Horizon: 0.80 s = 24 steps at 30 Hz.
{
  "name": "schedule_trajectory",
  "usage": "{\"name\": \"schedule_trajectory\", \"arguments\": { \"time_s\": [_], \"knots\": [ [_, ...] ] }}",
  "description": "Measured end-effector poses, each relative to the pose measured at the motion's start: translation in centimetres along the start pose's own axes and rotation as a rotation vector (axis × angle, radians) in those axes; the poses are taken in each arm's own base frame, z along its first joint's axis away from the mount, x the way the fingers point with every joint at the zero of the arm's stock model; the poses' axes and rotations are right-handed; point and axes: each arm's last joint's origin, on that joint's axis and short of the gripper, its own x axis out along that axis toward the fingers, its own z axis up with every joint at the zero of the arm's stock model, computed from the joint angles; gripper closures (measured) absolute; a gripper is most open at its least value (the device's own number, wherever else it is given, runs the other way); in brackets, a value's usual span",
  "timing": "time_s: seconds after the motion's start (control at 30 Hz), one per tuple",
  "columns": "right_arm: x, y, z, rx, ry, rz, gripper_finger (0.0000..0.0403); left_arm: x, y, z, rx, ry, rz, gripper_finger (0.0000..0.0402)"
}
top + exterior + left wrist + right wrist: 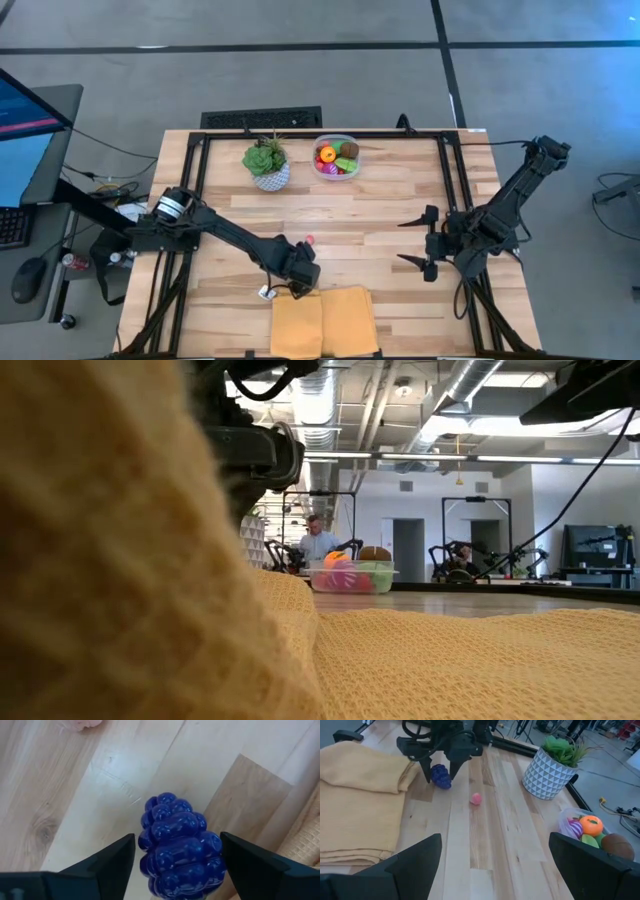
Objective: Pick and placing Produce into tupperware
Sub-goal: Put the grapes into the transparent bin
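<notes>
A purple-blue toy bunch of grapes (pixel 180 847) lies on the wooden table beside the yellow cloth. My left gripper (pixel 177 837) is open and low over it from above, one finger on each side and close to it; whether they touch, I cannot tell. The right wrist view shows the same gripper (pixel 441 767) astride the grapes (pixel 441 776). A small pink piece (pixel 476 798) lies loose nearby. The clear tupperware (pixel 318 140) near the far edge holds orange, green, brown and purple produce. My right gripper (pixel 402 240) waits open at the table's right.
A folded yellow cloth (pixel 325 320) lies at the near edge, right beside the grapes. A leafy plant in a white patterned pot (pixel 267 165) stands left of the tupperware. Bare wood lies between the two grippers. People sit in the room beyond the table.
</notes>
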Motion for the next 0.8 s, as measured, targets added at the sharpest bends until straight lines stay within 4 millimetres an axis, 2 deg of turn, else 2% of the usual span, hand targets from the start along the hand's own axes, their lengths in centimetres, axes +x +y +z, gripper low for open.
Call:
{"name": "schedule_trajectory", "arguments": {
  "time_s": [0.27, 0.8],
  "knots": [
    [0.00, -0.02, -0.06, 0.003, 0.005, -0.001, 0.0012, 0.00, -0.01, -0.02, 0.007, 0.004, -0.002, 0.0170],
    [0.00, -0.02, -0.09, 0.003, 0.007, -0.001, 0.0012, 0.00, 0.01, 0.00, 0.021, -0.005, 0.005, 0.0171]
  ]
}}
